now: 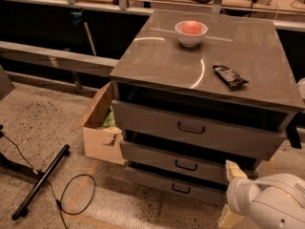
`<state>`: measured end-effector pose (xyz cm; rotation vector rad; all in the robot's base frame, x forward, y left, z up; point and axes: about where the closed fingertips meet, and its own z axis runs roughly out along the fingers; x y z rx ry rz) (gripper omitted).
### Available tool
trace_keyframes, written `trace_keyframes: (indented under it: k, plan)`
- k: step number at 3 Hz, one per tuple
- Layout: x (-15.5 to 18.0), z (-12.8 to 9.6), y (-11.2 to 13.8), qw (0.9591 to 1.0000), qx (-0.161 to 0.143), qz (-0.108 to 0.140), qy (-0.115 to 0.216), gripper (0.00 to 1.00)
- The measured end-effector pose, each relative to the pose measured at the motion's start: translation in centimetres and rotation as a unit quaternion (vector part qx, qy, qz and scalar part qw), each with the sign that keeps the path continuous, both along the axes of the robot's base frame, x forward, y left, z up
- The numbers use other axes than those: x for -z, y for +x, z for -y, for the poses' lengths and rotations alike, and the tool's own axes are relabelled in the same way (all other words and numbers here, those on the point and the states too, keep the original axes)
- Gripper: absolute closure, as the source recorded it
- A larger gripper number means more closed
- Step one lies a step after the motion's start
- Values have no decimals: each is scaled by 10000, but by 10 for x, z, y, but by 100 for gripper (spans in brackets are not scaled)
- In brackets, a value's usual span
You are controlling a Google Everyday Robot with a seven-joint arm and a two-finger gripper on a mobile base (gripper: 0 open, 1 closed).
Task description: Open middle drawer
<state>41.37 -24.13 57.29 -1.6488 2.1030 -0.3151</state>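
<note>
Observing: grey cabinet with three stacked drawers, seen from above and in front.
Middle drawer: between the taller top front and the slim bottom front, looks partly pulled out; dark loop handle at centre.
Gripper: low right, near the middle drawer's right end; tan fingers spread apart, holding nothing.
Cabinet top: white bowl; dark packet, print unreadable.
Floor, left: open cardboard box against the cabinet side.

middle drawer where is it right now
In the camera view the middle drawer sits low in the grey cabinet, between the taller top drawer and the slim bottom drawer. The gripper, open, hangs at lower right, near the drawer's right end.
</note>
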Motion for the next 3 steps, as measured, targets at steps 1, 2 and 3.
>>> trace_keyframes:
  k: [1,2,3]
  plan:
    - [27,-1,11,9999,-9,-101,89,0]
    - [59,-5,26,9996,-99,-203,178,0]
    - [89,-15,45,9989,-280,-247,278,0]
